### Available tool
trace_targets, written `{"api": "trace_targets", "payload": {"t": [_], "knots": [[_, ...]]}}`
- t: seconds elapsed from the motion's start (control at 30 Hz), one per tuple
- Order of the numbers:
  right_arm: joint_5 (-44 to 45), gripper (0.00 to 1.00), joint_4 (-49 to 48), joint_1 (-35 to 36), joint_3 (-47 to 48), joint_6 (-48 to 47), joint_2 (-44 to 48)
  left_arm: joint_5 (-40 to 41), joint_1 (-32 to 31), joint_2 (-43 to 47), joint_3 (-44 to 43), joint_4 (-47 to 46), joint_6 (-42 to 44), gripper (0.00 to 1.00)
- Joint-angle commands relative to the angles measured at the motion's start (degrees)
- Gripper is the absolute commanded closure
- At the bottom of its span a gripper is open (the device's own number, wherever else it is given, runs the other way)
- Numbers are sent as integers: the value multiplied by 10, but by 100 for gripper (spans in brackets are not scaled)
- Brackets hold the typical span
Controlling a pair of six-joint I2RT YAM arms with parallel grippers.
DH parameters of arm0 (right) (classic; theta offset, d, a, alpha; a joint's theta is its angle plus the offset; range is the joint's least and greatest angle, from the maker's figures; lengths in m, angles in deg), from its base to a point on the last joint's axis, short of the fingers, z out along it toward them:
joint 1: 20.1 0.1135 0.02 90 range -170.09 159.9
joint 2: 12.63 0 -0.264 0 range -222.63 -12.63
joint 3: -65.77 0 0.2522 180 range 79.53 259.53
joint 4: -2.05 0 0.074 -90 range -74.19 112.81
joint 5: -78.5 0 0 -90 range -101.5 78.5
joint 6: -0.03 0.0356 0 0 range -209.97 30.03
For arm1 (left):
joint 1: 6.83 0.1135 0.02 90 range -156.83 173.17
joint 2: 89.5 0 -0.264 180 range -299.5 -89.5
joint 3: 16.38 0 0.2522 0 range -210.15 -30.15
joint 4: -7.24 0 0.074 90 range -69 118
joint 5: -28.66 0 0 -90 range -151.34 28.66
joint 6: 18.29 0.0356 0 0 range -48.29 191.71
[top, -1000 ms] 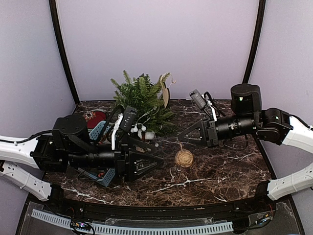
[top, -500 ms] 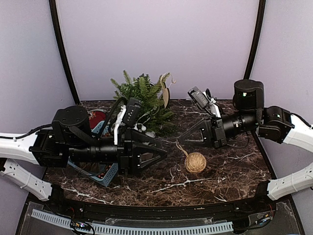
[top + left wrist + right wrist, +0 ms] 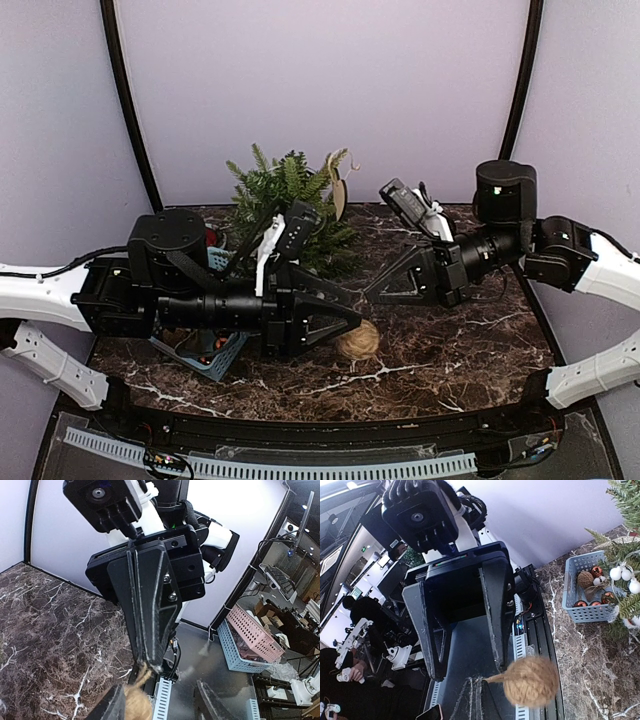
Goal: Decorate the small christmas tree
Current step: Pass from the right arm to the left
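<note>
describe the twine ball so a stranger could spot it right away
On the dark marble tabletop, look in front of the small green fir tree. A tan ball of wound twine hangs by its loop from the black right tool. Unlike the ornaments in the blue plastic basket, it dangles in the air.

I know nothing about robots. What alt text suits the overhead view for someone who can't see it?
Over a dark marble table, the right end effector pinches a twine ball by its string while the open left end effector flanks the ball. A small christmas tree stands at the back, a blue basket at left.
</note>
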Motion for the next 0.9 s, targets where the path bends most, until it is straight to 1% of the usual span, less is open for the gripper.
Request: {"api": "trace_targets", "payload": {"t": [0.0, 0.23, 0.37, 0.47, 0.63, 0.7, 0.8, 0.87], "knots": [[-27, 100, -33, -3, 23, -8, -8, 10, 1, 16, -1, -5, 11, 52], [-36, 100, -40, -3, 23, -7, -10, -45, 4, -23, -38, -4, 32, 52], [-38, 100, -45, -3, 24, -4, -10, -35, 5, -33, -47, 9, 39, 54], [-40, 100, -50, -3, 24, -1, -11, -26, 7, -34, -44, 14, 39, 58], [-36, 100, -52, -3, 24, 1, -10, -21, 9, -34, -42, 12, 39, 79], [-33, 100, -52, -3, 24, 1, -8, -23, 9, -35, -40, 10, 39, 85], [-32, 100, -53, -3, 23, 2, -6, -27, 9, -39, -41, 8, 39, 90], [-31, 100, -52, -3, 21, 3, -5, -28, 10, -42, -43, 6, 40, 95]]}}
